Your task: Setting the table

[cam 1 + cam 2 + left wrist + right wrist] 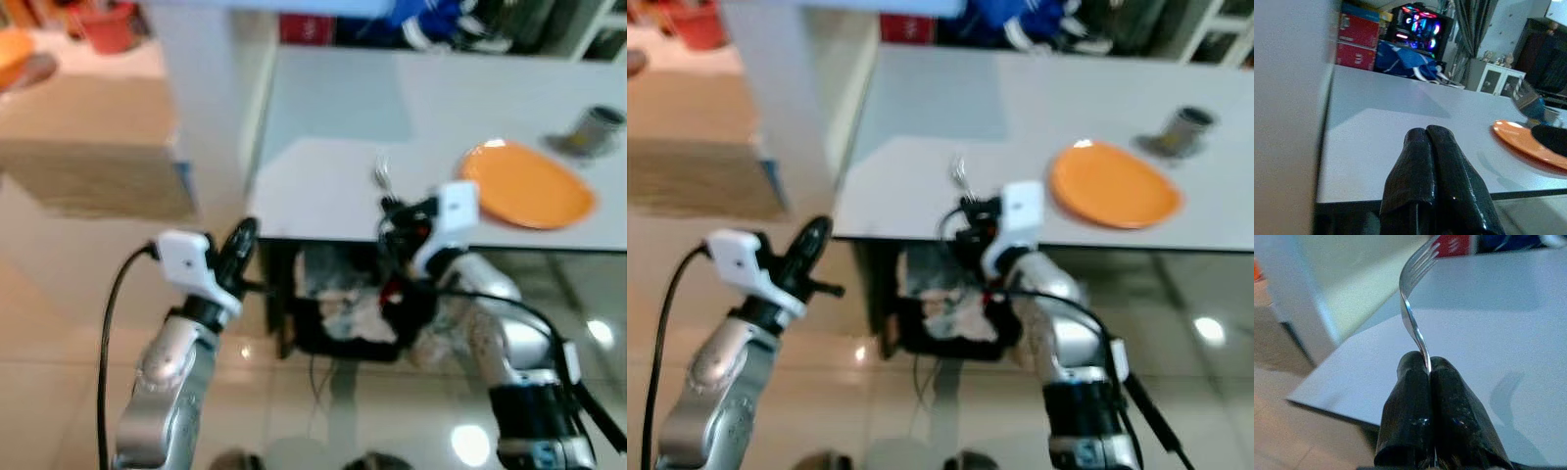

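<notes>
A silver fork [1413, 289] stands up from my right gripper [1428, 363], which is shut on its handle. That gripper [390, 208] hovers at the near edge of the white table [323, 117], left of an orange plate [527, 186]. The fork's tines [381, 176] rise over the tabletop. The plate lies at the table's near right, with a grey cup [596, 127] behind it. My left gripper [245, 233] is shut with nothing in it [1426, 132], just off the table's near-left corner and a little above its top.
Dark clutter [333, 313] sits under the table. A pale counter [88, 137] with a red pot [108, 29] stands to the left, across a strip of glossy floor. A blue bag [431, 20] lies at the table's far end.
</notes>
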`<state>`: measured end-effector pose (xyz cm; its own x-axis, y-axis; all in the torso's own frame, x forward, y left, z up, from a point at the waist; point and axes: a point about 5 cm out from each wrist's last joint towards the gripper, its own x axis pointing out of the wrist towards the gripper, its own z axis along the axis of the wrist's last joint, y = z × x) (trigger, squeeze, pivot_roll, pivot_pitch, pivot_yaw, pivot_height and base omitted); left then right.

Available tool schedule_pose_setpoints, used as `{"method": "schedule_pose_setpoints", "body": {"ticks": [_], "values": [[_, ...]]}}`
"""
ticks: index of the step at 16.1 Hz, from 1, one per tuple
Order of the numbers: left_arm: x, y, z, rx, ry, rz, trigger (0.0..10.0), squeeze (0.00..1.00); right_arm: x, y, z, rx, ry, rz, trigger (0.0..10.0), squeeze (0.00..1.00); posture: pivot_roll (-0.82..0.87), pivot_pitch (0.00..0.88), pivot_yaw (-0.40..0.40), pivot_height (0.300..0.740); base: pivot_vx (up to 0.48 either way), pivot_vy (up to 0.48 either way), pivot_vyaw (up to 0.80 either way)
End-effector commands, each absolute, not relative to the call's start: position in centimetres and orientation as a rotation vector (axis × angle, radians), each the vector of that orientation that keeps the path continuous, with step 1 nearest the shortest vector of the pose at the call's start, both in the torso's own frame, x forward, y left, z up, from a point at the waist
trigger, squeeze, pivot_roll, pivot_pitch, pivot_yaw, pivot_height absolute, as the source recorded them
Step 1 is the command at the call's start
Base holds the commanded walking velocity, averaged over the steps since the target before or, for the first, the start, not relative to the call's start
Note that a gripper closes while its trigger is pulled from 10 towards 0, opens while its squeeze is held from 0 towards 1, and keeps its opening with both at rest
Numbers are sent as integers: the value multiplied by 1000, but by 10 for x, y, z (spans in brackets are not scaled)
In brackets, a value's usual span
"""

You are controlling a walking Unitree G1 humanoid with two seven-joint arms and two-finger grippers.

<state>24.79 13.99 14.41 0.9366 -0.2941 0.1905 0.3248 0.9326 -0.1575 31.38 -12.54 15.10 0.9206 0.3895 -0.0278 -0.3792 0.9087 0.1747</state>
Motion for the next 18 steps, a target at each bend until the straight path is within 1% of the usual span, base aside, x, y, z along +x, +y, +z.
{"method": "schedule_pose_setpoints", "body": {"ticks": [1,3,4,6,7,9,13,15,16,18], "values": [[249,146,144,-166,-162,-286,10000,0,315,-118,157,163,35,415,10000,0,-100,106,-5,740,0,-319,0],[253,150,144,-164,-138,-232,10000,0,317,-116,155,125,58,398,10000,0,-98,106,-6,740,0,0,0],[252,151,147,-163,-150,-245,10000,0,319,-115,155,108,66,391,10000,0,-97,106,-6,740,0,0,0],[252,151,153,-169,-188,-247,10000,0,321,-114,158,91,44,390,10000,0,-95,106,-6,740,371,0,-800],[252,151,155,-172,-192,-248,10000,0,323,-115,160,50,31,365,10000,0,-94,107,-6,740,431,0,-800],[252,150,158,-179,-197,-253,10000,0,322,-110,160,29,40,424,10000,0,-94,112,-7,740,433,0,0],[250,148,160,-180,-201,-263,10000,0,321,-101,162,-29,25,459,10000,0,-92,121,-6,740,433,0,0],[249,147,161,-181,-201,-268,10000,0,320,-100,160,-50,35,483,10000,0,-91,127,-7,740,435,0,800],[249,146,161,-181,-200,-271,10000,0,319,-98,163,-27,13,496,10000,0,-92,127,-8,740,439,0,0],[248,146,162,-181,-200,-274,10000,0,321,-96,161,-53,41,479,10000,0,-89,129,-10,740,435,0,0]]}}
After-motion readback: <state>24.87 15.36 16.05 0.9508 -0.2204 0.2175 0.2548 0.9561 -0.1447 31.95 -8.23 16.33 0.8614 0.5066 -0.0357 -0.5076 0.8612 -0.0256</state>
